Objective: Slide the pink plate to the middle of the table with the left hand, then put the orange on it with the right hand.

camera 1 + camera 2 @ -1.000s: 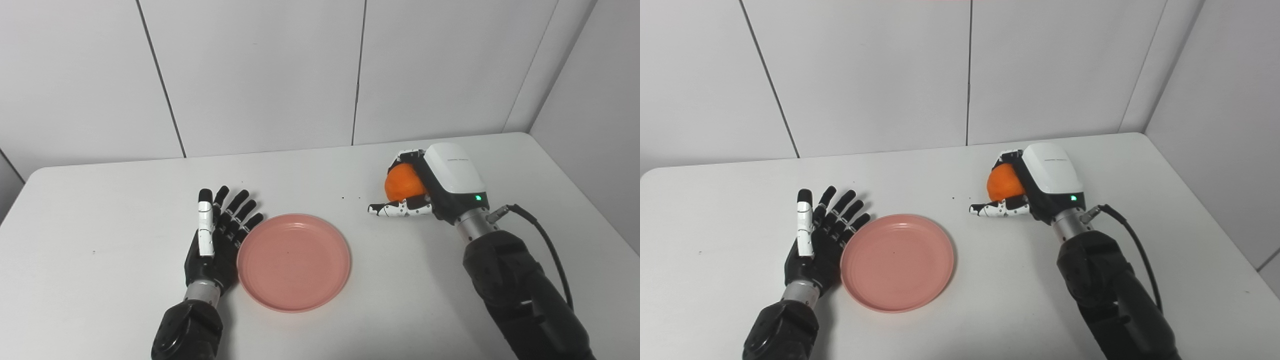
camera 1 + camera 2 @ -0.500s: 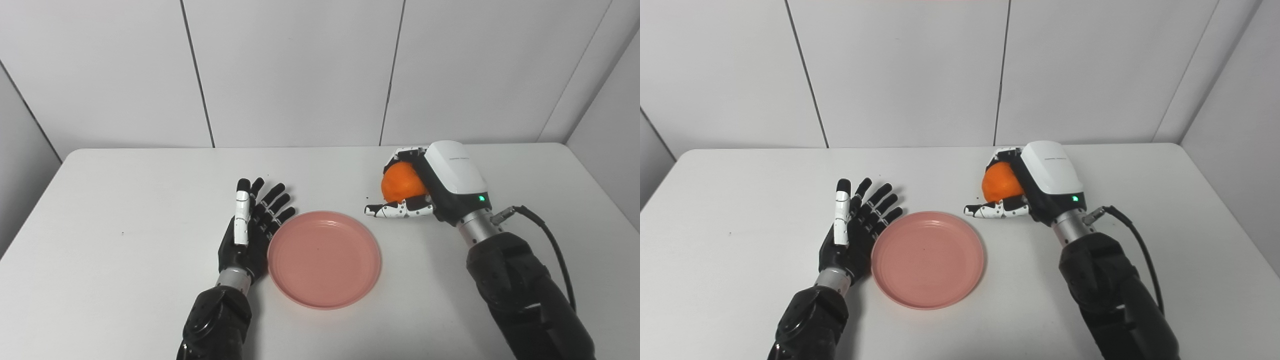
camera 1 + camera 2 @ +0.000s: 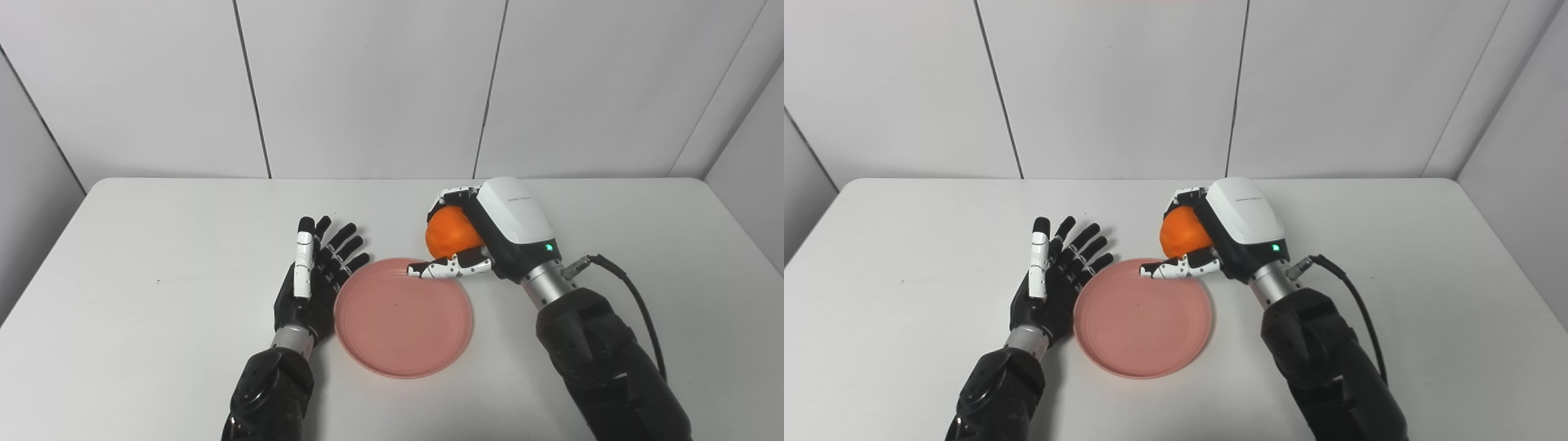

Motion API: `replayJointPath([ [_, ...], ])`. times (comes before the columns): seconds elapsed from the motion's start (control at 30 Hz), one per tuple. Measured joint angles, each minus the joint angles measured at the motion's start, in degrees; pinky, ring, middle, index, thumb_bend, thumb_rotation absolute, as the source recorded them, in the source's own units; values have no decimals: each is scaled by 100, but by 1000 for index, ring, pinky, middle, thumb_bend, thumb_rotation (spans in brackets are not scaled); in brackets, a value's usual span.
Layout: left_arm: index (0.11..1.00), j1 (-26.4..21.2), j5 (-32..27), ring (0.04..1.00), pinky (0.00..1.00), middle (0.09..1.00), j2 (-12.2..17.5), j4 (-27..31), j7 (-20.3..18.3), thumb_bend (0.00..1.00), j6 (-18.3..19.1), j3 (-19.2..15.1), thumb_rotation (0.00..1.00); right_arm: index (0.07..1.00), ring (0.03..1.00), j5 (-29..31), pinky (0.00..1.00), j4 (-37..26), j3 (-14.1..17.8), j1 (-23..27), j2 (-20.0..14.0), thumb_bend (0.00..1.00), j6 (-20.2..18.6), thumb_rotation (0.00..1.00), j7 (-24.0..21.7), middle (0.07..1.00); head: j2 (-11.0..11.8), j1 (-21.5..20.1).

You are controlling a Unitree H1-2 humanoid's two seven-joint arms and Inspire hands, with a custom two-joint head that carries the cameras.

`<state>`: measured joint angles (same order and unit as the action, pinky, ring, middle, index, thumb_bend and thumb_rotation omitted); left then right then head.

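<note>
Left eye view
Table (image 3: 153, 245): white, set against pale wall panels.
Pink plate (image 3: 404, 327): flat on the table near its middle.
Left hand (image 3: 315, 275): at the plate's 9 o'clock, edge-on with fingers spread apart and holding nothing; its side lies against the plate's rim.
Right hand (image 3: 490, 236): at the plate's 1 o'clock, fingers wrapped around the orange, thumb stretched over the plate's far rim.
Orange (image 3: 449, 236): clasped in the right hand, at the plate's 12 to 1 o'clock edge; whether it is clear of the table cannot be told.

Right eye view
Pink plate (image 3: 1142, 331): same spot, bare inside.
Left hand (image 3: 1053, 278): fingers fanned toward 1 o'clock, empty.
Right hand (image 3: 1225, 236): clamped on the orange (image 3: 1182, 236), a green light on its wrist end.
</note>
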<state>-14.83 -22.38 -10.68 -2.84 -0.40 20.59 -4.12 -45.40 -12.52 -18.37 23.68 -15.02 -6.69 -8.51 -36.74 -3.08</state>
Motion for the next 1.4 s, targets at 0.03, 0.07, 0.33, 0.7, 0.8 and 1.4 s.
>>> replayJointPath([
  [0.03,960,0,-1,846,771,836,0,0,0,807,0,-1,797,192,134,14,86,-3,-23,-2,23,577,7,127,-18,191,0,0],
  [0.07,960,0,-1,846,771,836,0,-1,0,807,-1,-1,797,192,134,22,86,-3,-57,-8,48,577,12,127,-50,191,0,0],
  [0.33,962,-4,1,852,796,844,0,-13,0,813,-18,14,808,223,145,1,94,-2,-325,-51,190,572,62,138,-102,206,-9,-9],
  [0.7,973,1,-6,852,820,850,-1,-46,-1,791,-111,26,821,246,158,-236,106,394,-751,-210,269,599,257,132,-38,226,-35,26],
  [0.8,976,2,-10,850,797,856,-1,-52,-3,789,-119,26,829,240,152,-326,100,448,-800,-236,281,601,356,134,33,221,-18,18],
  [1.4,965,4,-23,851,756,860,-2,-57,-5,772,-124,26,821,477,230,-530,163,1296,-1011,-248,301,506,840,149,307,321,-18,53],
])
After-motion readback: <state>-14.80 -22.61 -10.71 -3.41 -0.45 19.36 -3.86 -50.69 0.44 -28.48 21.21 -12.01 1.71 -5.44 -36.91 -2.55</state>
